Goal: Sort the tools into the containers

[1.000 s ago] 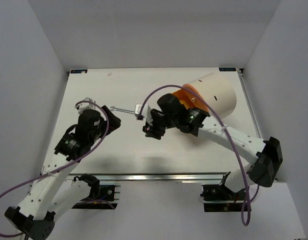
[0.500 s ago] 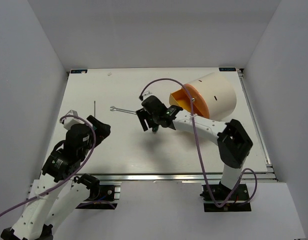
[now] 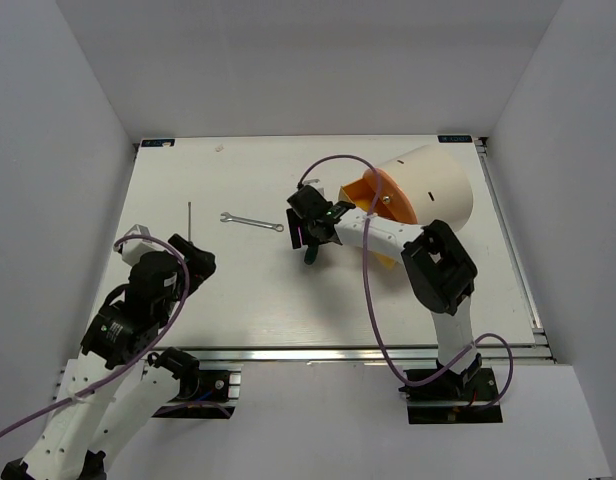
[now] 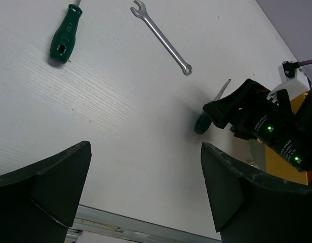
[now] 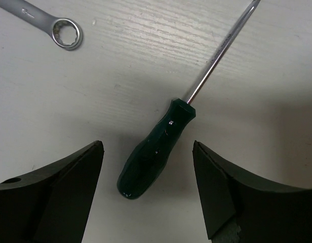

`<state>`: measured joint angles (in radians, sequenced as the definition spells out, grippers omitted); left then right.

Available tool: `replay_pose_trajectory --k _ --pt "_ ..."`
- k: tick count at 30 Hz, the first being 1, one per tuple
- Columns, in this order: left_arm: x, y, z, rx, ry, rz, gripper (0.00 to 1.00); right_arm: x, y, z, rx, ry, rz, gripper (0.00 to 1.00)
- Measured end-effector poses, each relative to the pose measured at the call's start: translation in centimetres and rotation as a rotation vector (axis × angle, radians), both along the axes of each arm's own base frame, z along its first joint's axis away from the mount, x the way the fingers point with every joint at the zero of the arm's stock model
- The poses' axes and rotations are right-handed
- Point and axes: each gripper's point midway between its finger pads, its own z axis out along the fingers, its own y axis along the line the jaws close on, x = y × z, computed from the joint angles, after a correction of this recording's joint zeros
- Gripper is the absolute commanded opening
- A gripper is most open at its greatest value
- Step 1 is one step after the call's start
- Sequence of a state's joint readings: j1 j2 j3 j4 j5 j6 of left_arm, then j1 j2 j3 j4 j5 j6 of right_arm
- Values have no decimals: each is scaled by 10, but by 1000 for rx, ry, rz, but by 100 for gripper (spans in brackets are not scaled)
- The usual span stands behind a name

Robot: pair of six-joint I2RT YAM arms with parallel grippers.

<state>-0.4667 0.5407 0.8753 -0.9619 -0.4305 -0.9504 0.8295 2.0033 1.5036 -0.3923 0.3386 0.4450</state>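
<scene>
Left of the wrench [image 4: 161,38] and nearer the bases, the left gripper [image 4: 145,152] hangs wide open over bare table, with a second screwdriver [image 4: 64,36] also left of the wrench. Just right of the wrench's ring end, the right gripper [image 5: 147,147] is spread wide astride the target screwdriver [image 5: 166,132]. Its long axis slants across the closing line. The right arm is clearly nearer. The drum [image 3: 433,185] lies farther right.
</scene>
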Motion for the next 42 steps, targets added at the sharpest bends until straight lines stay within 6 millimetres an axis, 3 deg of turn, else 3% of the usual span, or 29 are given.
replay_pose_trajectory --k 9,17,20,29,32,37,39,42 --pt "1 5 1 31 1 15 98 -1 -1 -16 4 38 -37 75" --pt "1 9 8 43 -11 23 98 5 -11 -41 4 101 -78 63" --pt "1 9 8 45 -8 24 98 8 -10 -40 25 105 -86 56" --pt "0 10 6 49 -2 25 98 6 3 -40 71 103 1 0" --pt "0 10 6 49 -2 25 98 0 8 -38 79 117 84 0" --pt "2 9 9 48 -17 21 98 -19 22 -14 125 133 304 0" --pt "4 8 11 48 -26 17 98 -25 28 9 149 117 403 0" --pt "6 6 14 51 -36 8 98 -32 38 62 198 51 551 0"
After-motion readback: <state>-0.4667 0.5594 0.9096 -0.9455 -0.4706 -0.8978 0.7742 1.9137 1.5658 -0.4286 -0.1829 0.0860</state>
